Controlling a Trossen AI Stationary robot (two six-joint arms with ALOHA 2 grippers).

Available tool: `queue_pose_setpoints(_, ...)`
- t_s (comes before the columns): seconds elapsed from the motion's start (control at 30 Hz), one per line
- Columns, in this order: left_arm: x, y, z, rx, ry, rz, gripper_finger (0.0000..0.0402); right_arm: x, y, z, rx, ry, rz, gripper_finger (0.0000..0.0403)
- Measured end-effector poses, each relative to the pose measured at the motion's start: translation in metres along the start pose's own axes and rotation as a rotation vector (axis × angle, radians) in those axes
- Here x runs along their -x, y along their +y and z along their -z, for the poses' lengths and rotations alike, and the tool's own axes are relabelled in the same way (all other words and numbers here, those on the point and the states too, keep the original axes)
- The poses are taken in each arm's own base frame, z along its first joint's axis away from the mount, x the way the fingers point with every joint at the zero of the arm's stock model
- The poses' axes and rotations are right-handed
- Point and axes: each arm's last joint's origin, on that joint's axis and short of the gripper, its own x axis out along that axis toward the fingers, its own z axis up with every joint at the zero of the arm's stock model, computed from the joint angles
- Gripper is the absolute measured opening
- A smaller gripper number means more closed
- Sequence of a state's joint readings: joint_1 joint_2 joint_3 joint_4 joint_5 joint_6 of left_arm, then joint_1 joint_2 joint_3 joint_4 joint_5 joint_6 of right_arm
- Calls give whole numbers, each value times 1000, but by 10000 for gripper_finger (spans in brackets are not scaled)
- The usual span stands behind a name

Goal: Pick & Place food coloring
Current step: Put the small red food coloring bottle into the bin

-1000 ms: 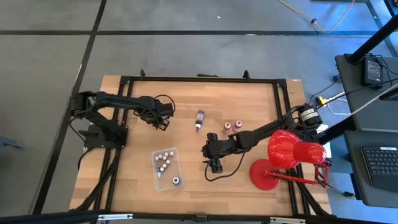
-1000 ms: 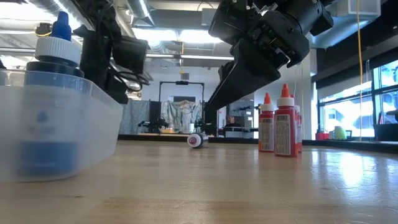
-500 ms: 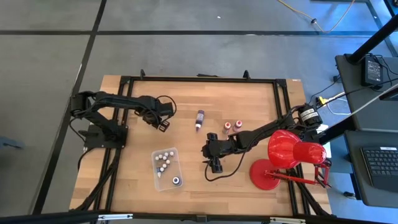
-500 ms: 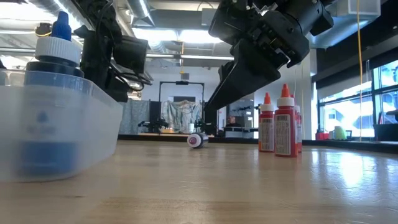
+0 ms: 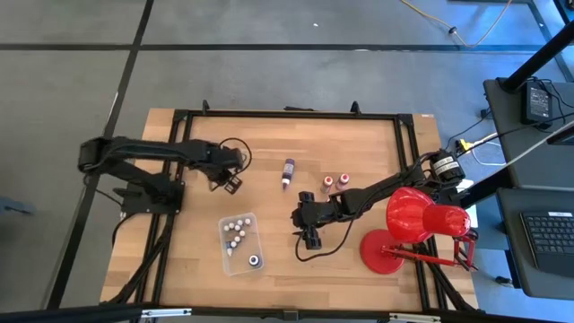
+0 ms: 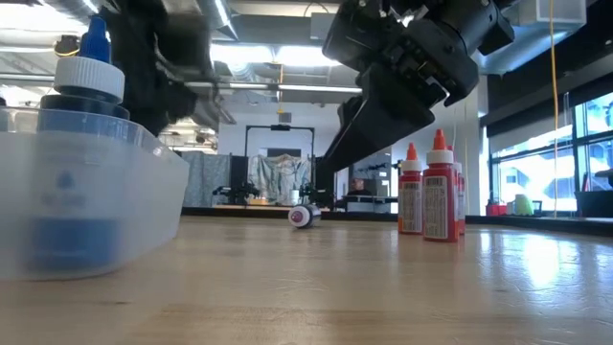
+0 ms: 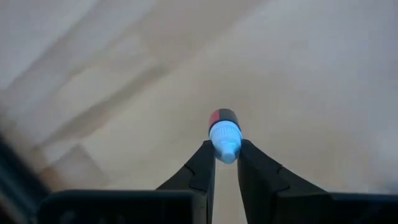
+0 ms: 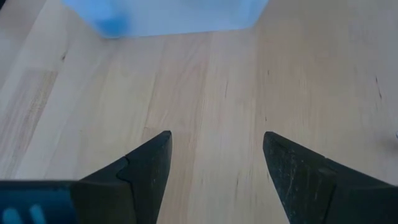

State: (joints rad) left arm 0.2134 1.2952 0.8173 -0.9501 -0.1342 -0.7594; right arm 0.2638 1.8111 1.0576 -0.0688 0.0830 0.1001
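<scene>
Wooden tabletop (image 5: 359,144) inside a black frame is seen from above, with a grey floor around it and a red desk lamp (image 5: 414,224) at its right near corner. A clear tray (image 5: 228,263) lies left of centre toward the near edge, and several small food coloring bottles (image 5: 236,231) are already gathered in it, among them a blue-capped one (image 6: 88,72). The left pincer (image 7: 226,163) is held over the left far part of the tabletop and is clamped on a small bottle with a pale blue tip (image 7: 224,135), so one more piece is judged to be on its way to the tray. Outside the tray, a longer purple bottle (image 5: 288,171) is left lying near the middle and three red bottles (image 5: 334,181) are left standing just right of it. The right pincer (image 8: 214,163) is parked between the tray and the lamp, its fingers apart and nothing between them
</scene>
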Motion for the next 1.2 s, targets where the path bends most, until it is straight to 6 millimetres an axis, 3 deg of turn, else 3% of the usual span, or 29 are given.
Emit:
queue_pose_setpoints(0.37, 60, -41, 55, -427, -227, 459, 43, 0, 0, 0, 4, -1, 4, 255)
queue_pose_setpoints(0.63, 85, -67, 94, -495, -249, 461, 42, 0, 0, 0, -2, -3, 4, 255)
queue_pose_setpoints(0.93, 57, -86, 131, -375, -80, 268, 43, 0, 0, -1, -29, -6, 4, 255)
queue_pose_setpoints(1.2, 32, -104, 141, -359, 15, 205, 44, 0, 0, -1, -57, -6, 3, 255)
